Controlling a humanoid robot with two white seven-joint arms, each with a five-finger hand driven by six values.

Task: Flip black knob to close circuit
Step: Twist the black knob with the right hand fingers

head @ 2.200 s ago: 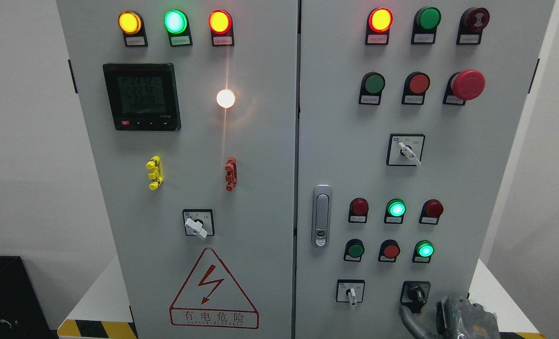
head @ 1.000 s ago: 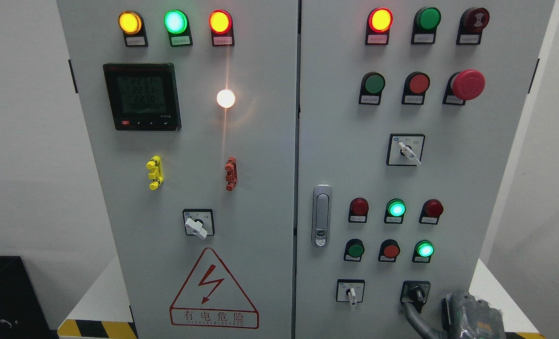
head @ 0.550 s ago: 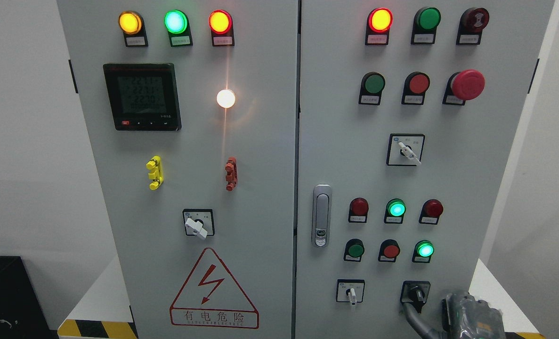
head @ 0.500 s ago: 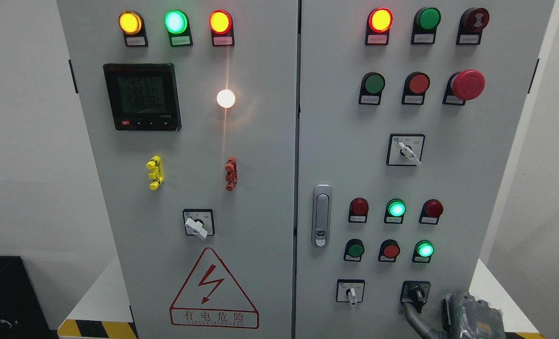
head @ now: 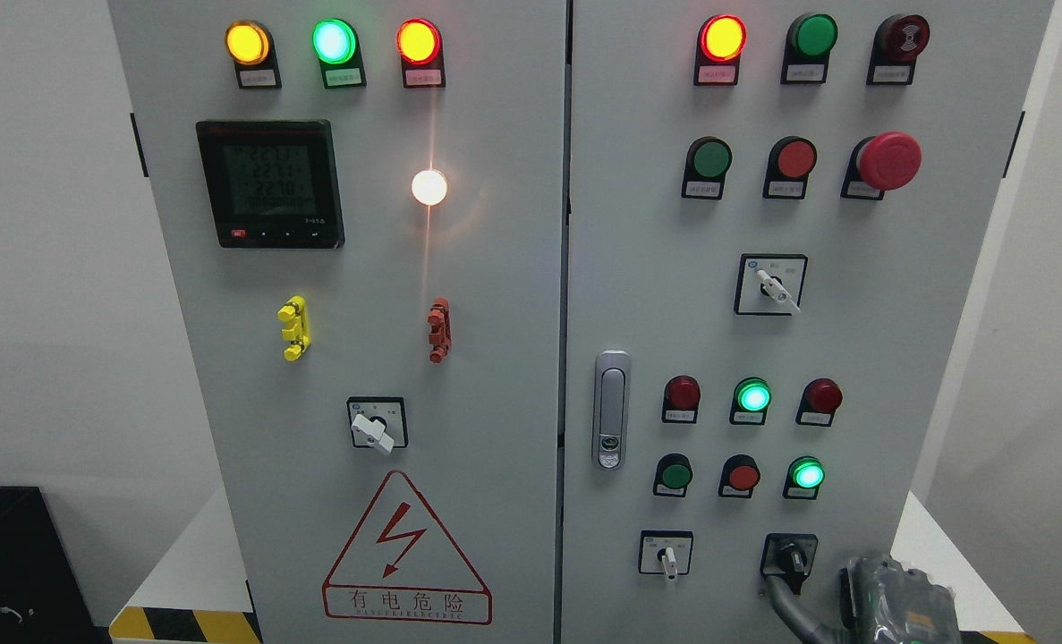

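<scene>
Black knob: bottom right of the right-hand door of the grey cabinet, on a black square plate, its ridge close to upright.
Right hand: low right corner, just beside the knob and lower — one grey finger reaches up to the plate's lower edge; whether it presses the knob itself I cannot tell. Whether the hand's fingers are curled or apart cannot be told; nothing is seen held.
Left hand: out of sight.
Neighbours: a white-handled selector switch to the knob's left; above, a green button, a red button and a lit green lamp.
Further off: door latch near the centre seam; red mushroom stop button high up, well apart.
Obstructions: only the hand's own bulk crowds the knob's lower right side.
Surface: white, carrying the cabinet — hazard striping along its front edge.
</scene>
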